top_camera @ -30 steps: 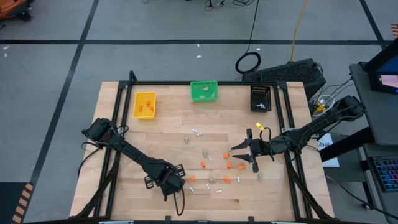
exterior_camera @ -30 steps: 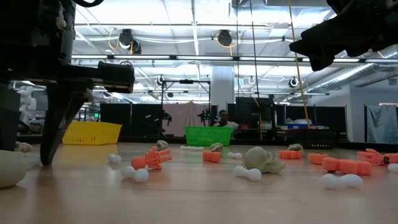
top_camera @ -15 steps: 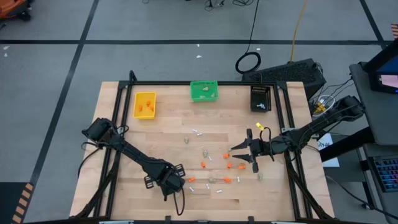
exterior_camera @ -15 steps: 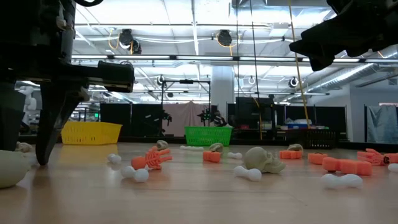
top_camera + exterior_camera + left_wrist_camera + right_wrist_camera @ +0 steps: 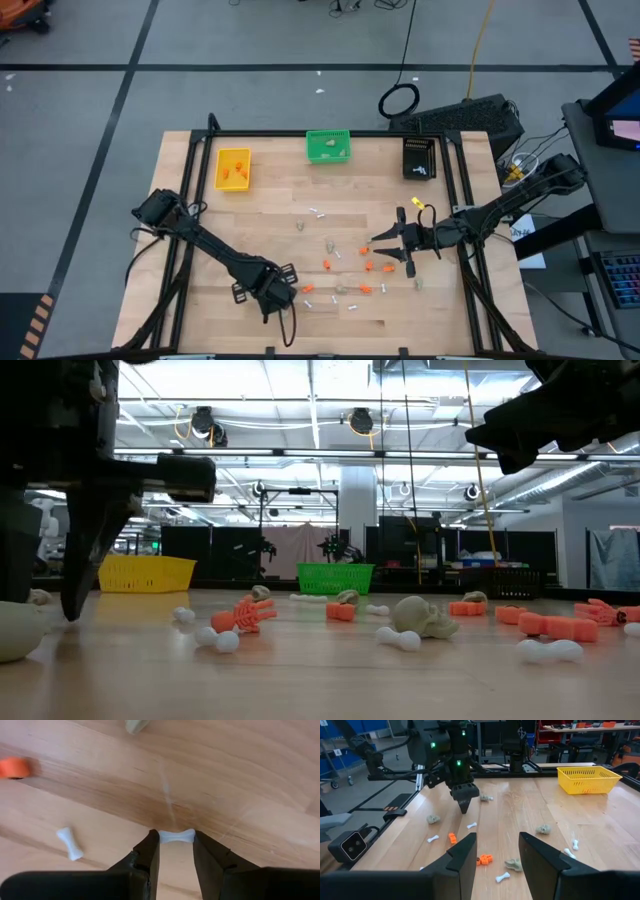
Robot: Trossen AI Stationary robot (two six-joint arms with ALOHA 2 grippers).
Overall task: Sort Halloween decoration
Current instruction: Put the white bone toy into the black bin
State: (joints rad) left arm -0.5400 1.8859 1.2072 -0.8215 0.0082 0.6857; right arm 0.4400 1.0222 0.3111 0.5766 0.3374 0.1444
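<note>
The Halloween decoration lies scattered over the wooden table's middle and near part: orange bits (image 5: 327, 264), beige-grey lumps (image 5: 329, 243) and small white bone-shaped sticks (image 5: 318, 212). My left gripper (image 5: 279, 296) points straight down near the table's front edge, left of the pieces, shut on one white stick (image 5: 176, 836). It also shows in the right wrist view (image 5: 465, 806). My right gripper (image 5: 386, 246) hangs level above the table's right part, open, with nothing between its fingers (image 5: 470, 854). My left gripper pinches the white stick lengthwise: each fingertip sits on one knobbed end (image 5: 163, 836). The fingers come from above, pointing down. The stick lies level between their free ends, at the table top. Whether it rests on the wood or is just clear, I cannot tell.
At the far edge stand a yellow bin (image 5: 232, 168), a green bin (image 5: 328, 146) and a black bin (image 5: 420, 157). Another white stick (image 5: 69, 843) and an orange bit (image 5: 14, 768) lie close to my left gripper. A black frame rail (image 5: 180, 230) borders the table.
</note>
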